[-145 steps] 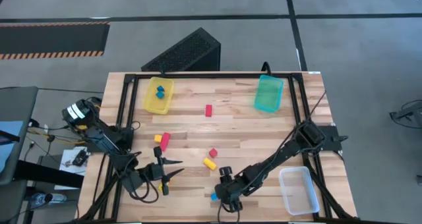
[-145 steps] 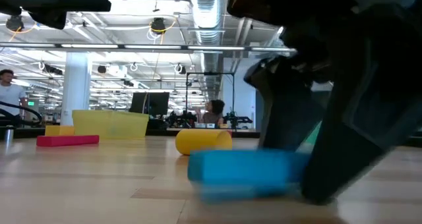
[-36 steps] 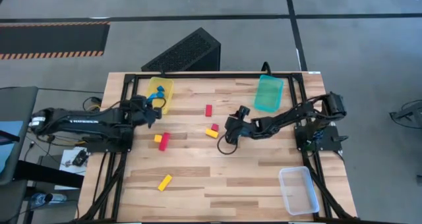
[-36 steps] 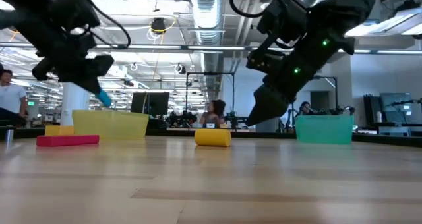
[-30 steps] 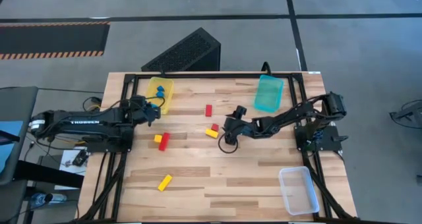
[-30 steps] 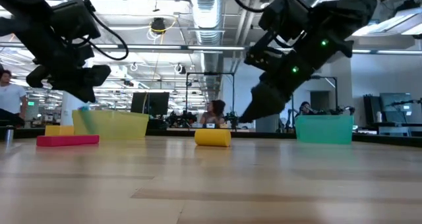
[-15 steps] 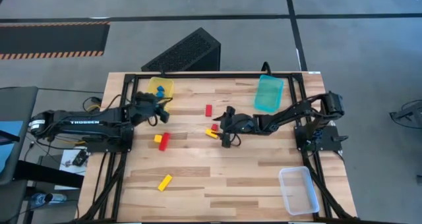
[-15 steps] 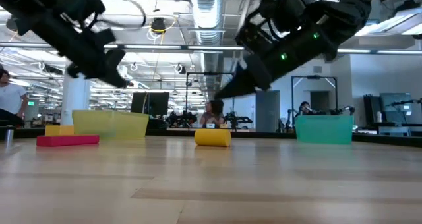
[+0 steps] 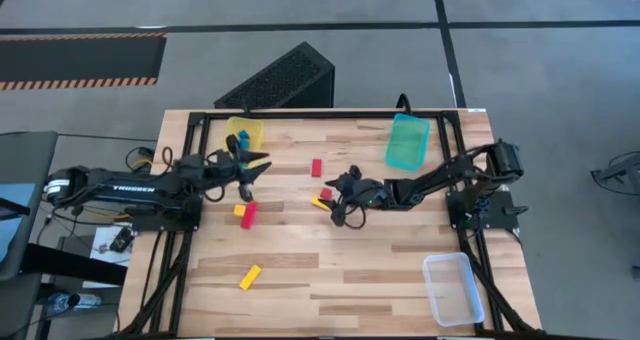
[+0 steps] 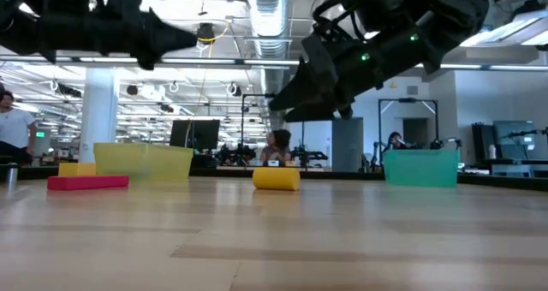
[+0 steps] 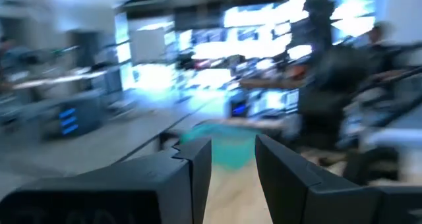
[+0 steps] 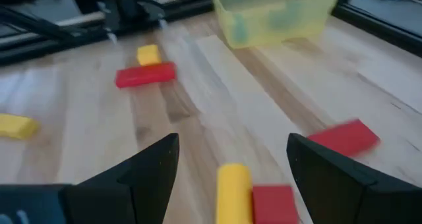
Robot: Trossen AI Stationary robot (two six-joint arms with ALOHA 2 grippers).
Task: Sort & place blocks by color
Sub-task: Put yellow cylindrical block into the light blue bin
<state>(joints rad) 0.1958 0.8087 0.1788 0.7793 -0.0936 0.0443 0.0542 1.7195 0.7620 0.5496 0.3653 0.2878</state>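
Observation:
My right gripper [image 9: 336, 202] [image 12: 232, 143] is open, hovering above a yellow bar [image 12: 234, 191] and a red cube [image 12: 273, 204] that lie side by side on the table; its fingers stand over either side of them, touching nothing. My left gripper [image 9: 260, 166] [image 11: 233, 178] is open and empty, in the air beside the yellow tray [image 9: 242, 134], which holds blue blocks. A red bar [image 9: 248, 215] lies against a yellow cube [image 9: 239, 210]. Another red block [image 9: 316, 167] and a yellow bar [image 9: 249, 276] lie apart on the wood.
The teal tray [image 9: 407, 142] stands near the far right edge and the clear tray [image 9: 452, 288] at the near right corner. A black frame [image 9: 300, 114] runs round the table. Bare wood lies across the near middle. People show in the room behind [image 10: 10, 120].
My left gripper has moved toward the table's far side, beside the yellow tray, risen and turned level; the blue block seen at its fingers earlier is gone from them. My right gripper has moved toward the table's far side, over the yellow bar and red cube.

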